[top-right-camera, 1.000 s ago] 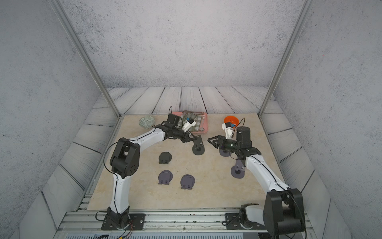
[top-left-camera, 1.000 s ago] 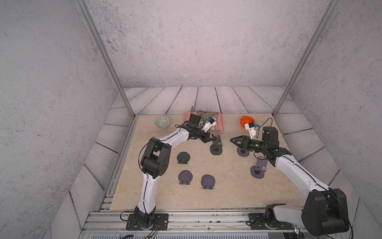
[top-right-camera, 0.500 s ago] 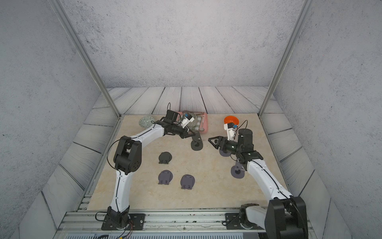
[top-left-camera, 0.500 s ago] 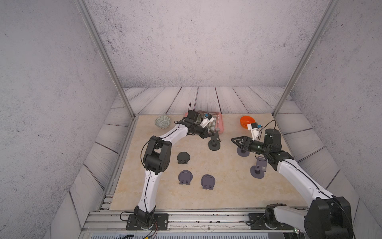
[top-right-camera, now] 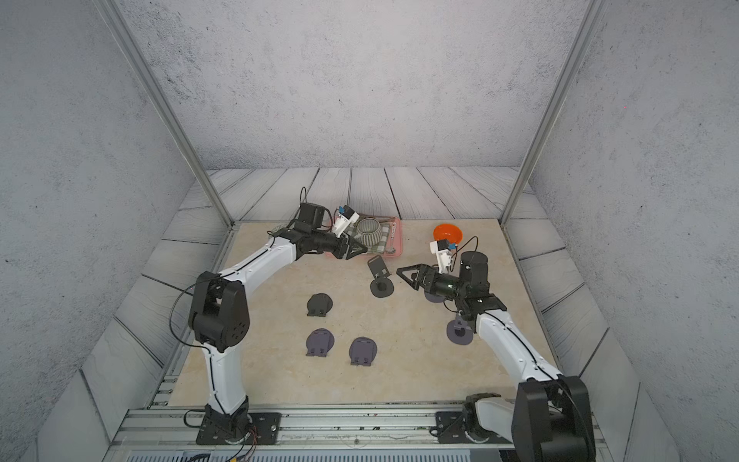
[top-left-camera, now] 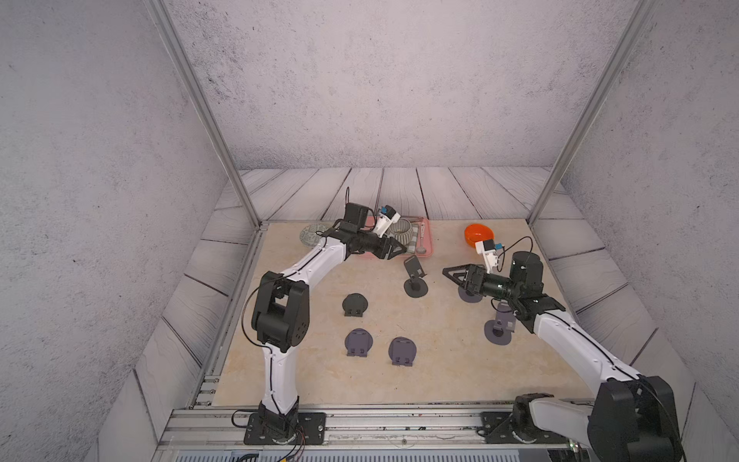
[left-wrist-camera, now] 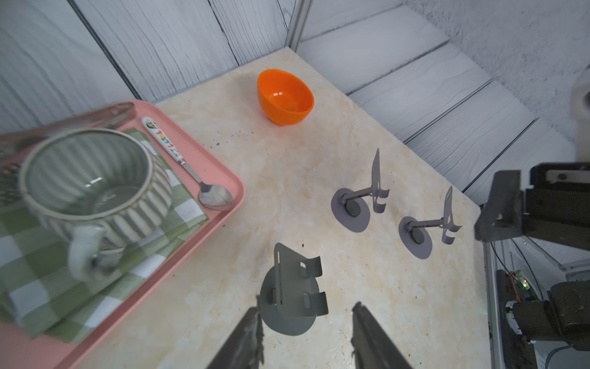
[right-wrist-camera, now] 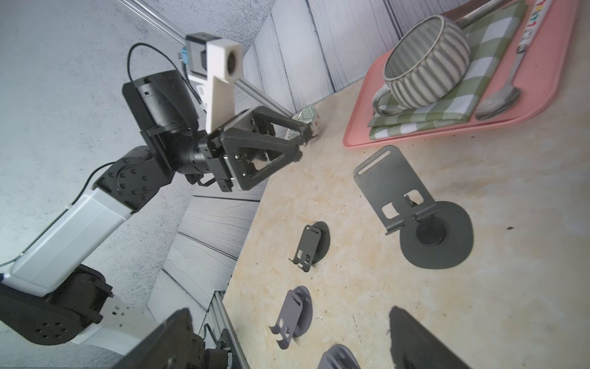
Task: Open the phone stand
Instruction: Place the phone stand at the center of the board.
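Black fingers of the left gripper stand apart and empty, pointing right over the near edge of the pink tray. Its white arm stretches far and right from the near-left base. The right gripper, spread wide and empty, points left, high over the table, on an arm angled up from the near-right base.

Beige marbled table, grey planks around it, rough grey walls.

The dark phone stand sits between the two grippers, touching neither, just near of the tray. Its plate stands up off the round base. The long axis leans toward the far left, with the lip at the lower end toward the right gripper.
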You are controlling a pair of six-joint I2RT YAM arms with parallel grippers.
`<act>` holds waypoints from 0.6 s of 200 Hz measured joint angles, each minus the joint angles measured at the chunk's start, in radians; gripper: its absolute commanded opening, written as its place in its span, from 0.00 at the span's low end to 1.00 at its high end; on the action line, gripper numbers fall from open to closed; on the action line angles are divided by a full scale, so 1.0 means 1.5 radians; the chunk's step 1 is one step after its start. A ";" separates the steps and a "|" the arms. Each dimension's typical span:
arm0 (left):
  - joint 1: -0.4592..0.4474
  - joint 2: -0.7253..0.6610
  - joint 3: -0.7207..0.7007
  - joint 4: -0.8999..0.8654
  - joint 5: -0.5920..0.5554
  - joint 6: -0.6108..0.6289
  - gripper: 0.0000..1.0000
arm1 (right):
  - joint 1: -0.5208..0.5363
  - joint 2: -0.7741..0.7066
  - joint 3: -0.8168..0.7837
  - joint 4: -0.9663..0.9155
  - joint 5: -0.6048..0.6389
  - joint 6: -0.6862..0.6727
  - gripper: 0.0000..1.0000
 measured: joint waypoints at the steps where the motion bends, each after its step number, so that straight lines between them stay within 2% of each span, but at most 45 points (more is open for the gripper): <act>1: 0.002 -0.004 -0.002 0.000 -0.001 -0.001 0.50 | 0.000 0.000 -0.001 0.001 -0.001 0.001 0.99; 30: 0.039 -0.083 -0.082 0.021 -0.002 -0.049 0.50 | 0.000 0.000 -0.016 0.043 -0.012 0.034 1.00; 57: 0.103 -0.154 -0.237 0.075 0.003 -0.127 0.49 | 0.000 0.000 -0.019 0.060 -0.018 0.061 0.91; 77: 0.125 -0.174 -0.316 0.072 -0.005 -0.159 0.50 | 0.002 -0.007 -0.019 0.056 -0.021 0.066 0.86; 97: 0.121 -0.197 -0.356 0.025 -0.022 -0.150 0.50 | 0.006 -0.017 -0.019 0.056 -0.024 0.069 0.81; 107: 0.120 -0.209 -0.360 -0.008 -0.037 -0.133 0.50 | 0.010 -0.019 -0.019 0.057 -0.026 0.070 0.77; 120: 0.122 -0.225 -0.359 -0.045 -0.057 -0.111 0.51 | 0.019 -0.020 -0.019 0.055 -0.027 0.072 0.76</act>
